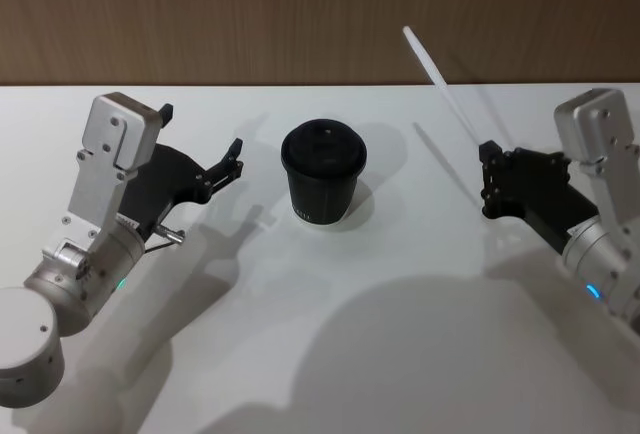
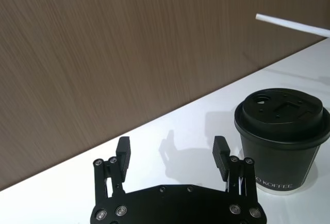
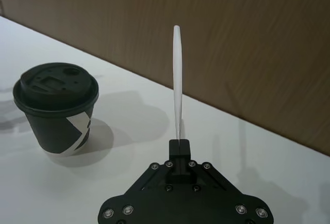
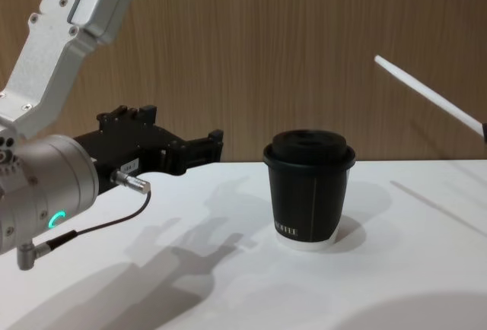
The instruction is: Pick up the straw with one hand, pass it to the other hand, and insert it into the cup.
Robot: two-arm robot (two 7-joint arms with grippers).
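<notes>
The small black paper cup (image 2: pixel 281 152) with a black plastic lid carries a line of white lettering (image 2: pixel 273 186) low on its side, just above the white base. In the left wrist view it reads "O KOFFEE"; anything before those letters is hidden. In the head view the lettering is too small to read.

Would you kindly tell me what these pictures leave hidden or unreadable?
Chest view: the lower end of the straw is cut off by the right edge.
Right wrist view: its gripped end is hidden inside the shut right pincer.
Head view: lettering on the cup is too small to read; the left pincer is open beside it.
</notes>
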